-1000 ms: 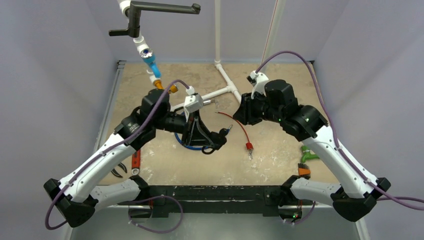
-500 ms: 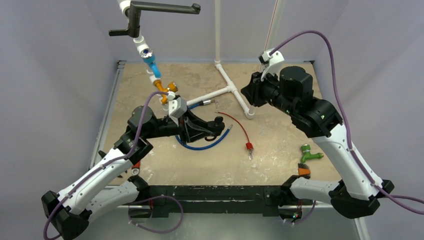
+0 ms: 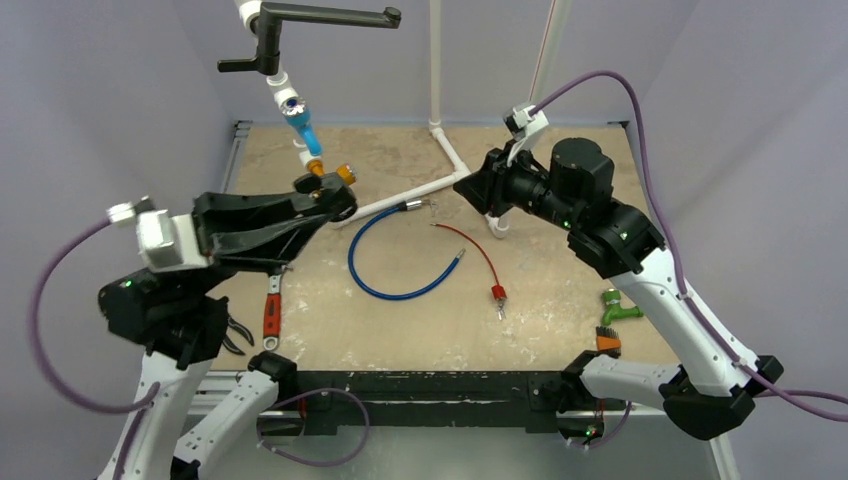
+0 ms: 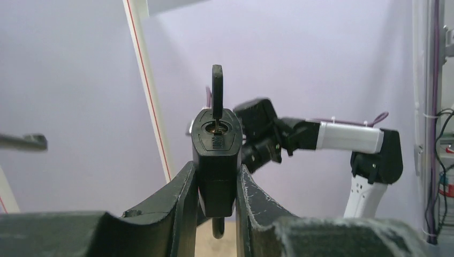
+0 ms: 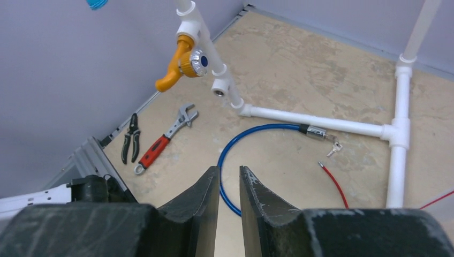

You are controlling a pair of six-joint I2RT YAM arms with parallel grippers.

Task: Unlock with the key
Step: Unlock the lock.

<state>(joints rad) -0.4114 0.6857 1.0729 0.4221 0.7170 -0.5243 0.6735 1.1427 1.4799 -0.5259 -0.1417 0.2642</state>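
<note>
A black padlock (image 4: 216, 160) is clamped between the fingers of my left gripper (image 4: 216, 167), keyhole end facing the camera. A black-headed key (image 4: 216, 93) sticks out of the keyhole, its head upright. In the top view the left gripper (image 3: 335, 205) is raised high over the table's left side, pointing right. My right gripper (image 3: 468, 186) hovers across from it near the white pipe, apart from the lock. Seen from its wrist, the right gripper (image 5: 229, 170) shows a narrow gap between the fingers with nothing in it.
On the table lie a blue cable loop (image 5: 257, 130) with small keys (image 5: 333, 149), a red wire (image 3: 480, 255), a red-handled wrench (image 5: 163, 140) and pliers (image 5: 131, 139). White pipework (image 3: 455, 165) with an orange tap (image 5: 182, 67) crosses the back. A green fitting (image 3: 620, 305) sits at the right.
My left arm has lifted higher from over the blue cable and swung back to the left, carrying the padlock. The right arm rose, then turned its gripper toward the left.
</note>
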